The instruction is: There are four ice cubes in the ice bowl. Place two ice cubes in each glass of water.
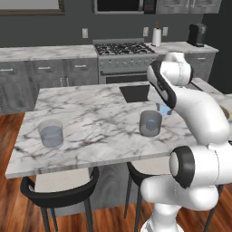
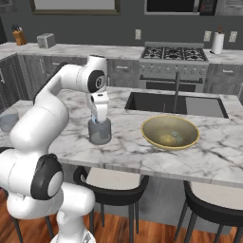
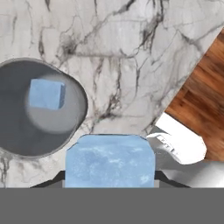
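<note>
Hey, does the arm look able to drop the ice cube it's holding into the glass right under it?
Probably yes. The fingers grip an ice cube just above the near glass, whose open top already holds one cube; it's offset, so a small shift seems needed.

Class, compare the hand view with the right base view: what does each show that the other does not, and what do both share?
Hand view alone: an ice cube already lying in the glass below.
Right base view alone: the yellowish bowl beside the sink, the second glass at the counter's far left, the stove, and the stools.
Both: the ice cube held in the gripper, the marble counter, the glass under the hand, and wooden floor.
</note>
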You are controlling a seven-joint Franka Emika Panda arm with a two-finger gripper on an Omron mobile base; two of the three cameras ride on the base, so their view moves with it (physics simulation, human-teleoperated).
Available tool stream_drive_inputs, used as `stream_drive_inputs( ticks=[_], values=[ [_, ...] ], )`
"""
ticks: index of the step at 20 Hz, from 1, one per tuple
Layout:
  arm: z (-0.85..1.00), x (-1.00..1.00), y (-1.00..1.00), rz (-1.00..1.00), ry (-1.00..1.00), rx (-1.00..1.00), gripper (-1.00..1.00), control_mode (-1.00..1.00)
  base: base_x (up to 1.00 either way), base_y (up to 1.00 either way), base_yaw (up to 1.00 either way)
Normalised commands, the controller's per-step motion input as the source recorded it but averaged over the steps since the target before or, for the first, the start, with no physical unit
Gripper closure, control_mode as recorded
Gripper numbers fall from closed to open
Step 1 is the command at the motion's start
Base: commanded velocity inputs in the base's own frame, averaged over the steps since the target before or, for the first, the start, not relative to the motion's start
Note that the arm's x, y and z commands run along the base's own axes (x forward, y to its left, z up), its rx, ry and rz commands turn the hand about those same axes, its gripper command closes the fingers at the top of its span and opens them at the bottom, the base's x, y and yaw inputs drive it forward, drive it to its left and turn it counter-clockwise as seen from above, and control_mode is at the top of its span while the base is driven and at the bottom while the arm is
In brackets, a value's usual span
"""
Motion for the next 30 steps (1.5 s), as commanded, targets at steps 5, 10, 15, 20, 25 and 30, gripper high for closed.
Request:
stream_drive_inputs(
  ticks=[5,10,15,20,25,30],
  values=[
    [0.07,0.0,0.69,0.0,0.0,0.0,1.0,-1.0,0.0,0.0,0.0],
    [-0.01,0.23,0.07,0.0,0.0,0.0,1.0,-1.0,0.0,0.0,0.0],
    [0.0,0.34,0.0,0.0,0.0,0.0,1.0,-1.0,0.0,0.0,0.0],
    [0.0,0.31,-0.06,0.0,0.0,0.0,1.0,-1.0,0.0,0.0,0.0],
    [0.0,0.24,-0.35,0.0,0.0,0.0,1.0,-1.0,0.0,0.0,0.0],
    [0.0,0.09,-0.14,0.0,0.0,0.0,1.0,-1.0,0.0,0.0,0.0]
  ],
)
